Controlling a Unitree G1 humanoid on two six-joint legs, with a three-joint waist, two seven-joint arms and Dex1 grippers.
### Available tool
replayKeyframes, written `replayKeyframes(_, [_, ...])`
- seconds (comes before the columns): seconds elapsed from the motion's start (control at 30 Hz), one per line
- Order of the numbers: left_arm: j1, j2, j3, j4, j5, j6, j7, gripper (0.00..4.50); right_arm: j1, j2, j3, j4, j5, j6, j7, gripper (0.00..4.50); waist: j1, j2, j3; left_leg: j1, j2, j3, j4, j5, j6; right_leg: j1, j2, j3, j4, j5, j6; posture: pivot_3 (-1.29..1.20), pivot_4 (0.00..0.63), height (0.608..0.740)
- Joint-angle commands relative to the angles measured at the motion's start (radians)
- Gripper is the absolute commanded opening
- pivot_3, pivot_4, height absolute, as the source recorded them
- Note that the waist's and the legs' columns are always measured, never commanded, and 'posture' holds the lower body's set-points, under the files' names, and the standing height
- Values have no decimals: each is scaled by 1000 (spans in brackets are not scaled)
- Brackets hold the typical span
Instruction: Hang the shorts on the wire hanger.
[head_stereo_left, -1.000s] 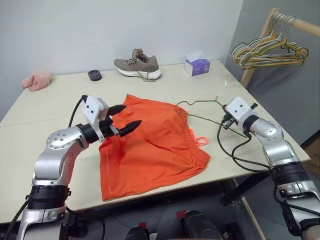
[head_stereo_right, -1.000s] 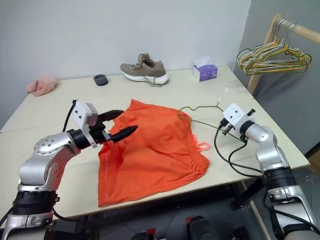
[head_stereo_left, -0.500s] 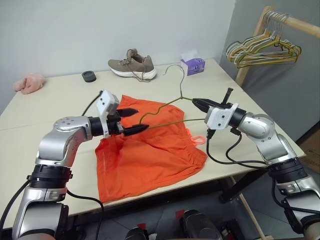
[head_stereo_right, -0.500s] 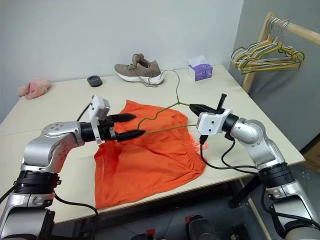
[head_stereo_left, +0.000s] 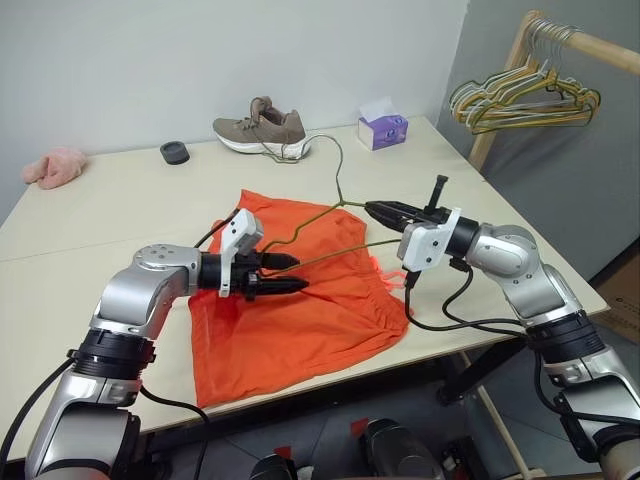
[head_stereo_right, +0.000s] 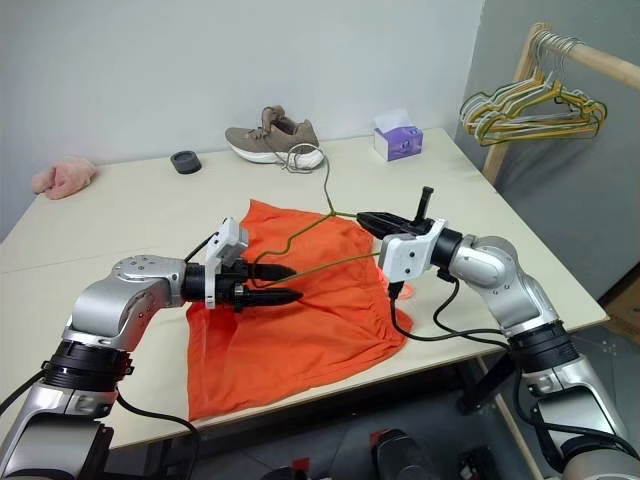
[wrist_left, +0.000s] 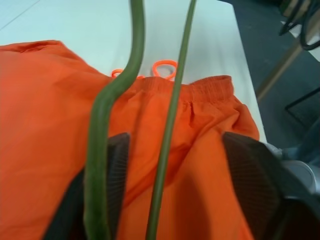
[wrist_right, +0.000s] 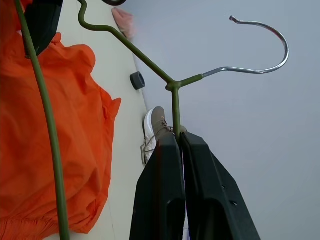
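Left eye view gives you the whole table (head_stereo_left: 90, 215): the shorts (head_stereo_left: 300, 310) lie flat on it near the front edge, spread wide, waistband toward the right arm with the drawstring loop poking out at that side. Above them the wire hanger (head_stereo_left: 320, 215) is lifted off the fabric, its hook pointing up and back toward the grey shoe (head_stereo_left: 262, 128).

Your right gripper (head_stereo_left: 378, 209) has its two black fingers pressed together on the hanger's wire just below the neck; the right wrist view shows the wire running straight down into the seam between the fingers (wrist_right: 165, 200), with the hook curving away above.

Your left gripper (head_stereo_left: 285, 273) sits over the left part of the shorts, pointing toward the right arm. Its fingers stand apart, and in the left wrist view both runs of the hanger's wire pass between them: the kinked one lies against one finger pad (wrist_left: 117, 170), the straight one is clear of the other. You cannot tell from these pictures whether that finger is actually pressing the wire.

Farther back on the table you have a purple tissue box (head_stereo_left: 383, 128), a small dark ring-shaped thing (head_stereo_left: 174, 152) and a pink fluffy cloth (head_stereo_left: 55, 166). A bunch of coloured hangers (head_stereo_left: 525, 100) hangs on the wooden rack at the right.
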Motion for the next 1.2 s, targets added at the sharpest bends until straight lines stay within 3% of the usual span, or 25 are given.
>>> replayKeyframes(0.03, [5, 4, 15, -28, 0, -18, -7, 1454, -1, 8, -12, -45, 27, -33, 3, 0, 0, 0, 0, 0, 0, 0, 0, 0, 0, 0, 0, 0, 0, 0, 0, -231, 65, 740])
replayKeyframes(0.2, [23, 0, 20, -45, -6, -17, -4, 28, 13, 15, 1, -60, 47, -35, 32, 0, 1, 0, 0, 0, 0, 0, 0, 0, 0, 0, 0, 0, 0, 0, 0, -230, 65, 740])
replayKeyframes(0.4, [55, 4, 33, -61, 0, -24, 5, 28, 43, 2, 2, -93, 99, -17, 92, 0, 0, 0, 0, 0, 0, 0, 0, 0, 0, 0, 0, 0, 0, 0, 0, -243, 59, 740])
replayKeyframes(0.43, [59, 4, 34, -62, 2, -28, 7, 0, 46, 4, -3, -100, 108, -8, 96, 543, 0, 0, 0, 0, 0, 0, 0, 0, 0, 0, 0, 0, 0, 0, 0, -244, 58, 740])
replayKeyframes(0.53, [67, 7, 31, -65, 17, -45, 19, 0, 60, 0, -19, -151, 170, 75, 139, 1247, 0, 0, 0, 0, 0, 0, 0, 0, 0, 0, 0, 0, 0, 0, 0, -248, 55, 740])
replayKeyframes(0.63, [73, 8, 27, -67, 26, -58, 25, 0, 75, -10, -41, -205, 222, 172, 169, 2369, -1, 0, 0, 0, 0, 0, 0, 0, 0, 0, 0, 0, 0, 0, 0, -253, 55, 740])
replayKeyframes(0.83, [84, 28, 18, -66, 69, -114, 26, 0, 77, -76, -129, -369, 444, 661, 242, 4305, -4, 0, 0, 0, 0, 0, 0, 0, 0, 0, 0, 0, 0, 0, 0, -262, 57, 740])
replayKeyframes(0.87, [86, 38, 14, -66, 82, -130, 21, 0, 79, -112, -133, -396, 476, 750, 274, 4469, -5, 0, 0, 0, 0, 0, 0, 0, 0, 0, 0, 0, 0, 0, 0, -264, 59, 740])
replayKeyframes(1.03, [93, 72, 1, -83, 117, -179, -6, 0, 71, -220, -86, -470, 513, 1011, 347, 4469, -13, 0, 0, 0, 1, 0, 0, 0, 1, -1, 0, 0, 0, 0, 0, -269, 62, 740])
replayKeyframes(1.2, [110, 93, -17, -119, 142, -208, -28, 0, 0, -212, 17, -391, 434, 1052, 369, 4469, -37, 0, 0, 0, 1, 2, 0, -1, 2, -2, 0, 1, 0, 0, 0, -266, 62, 740])
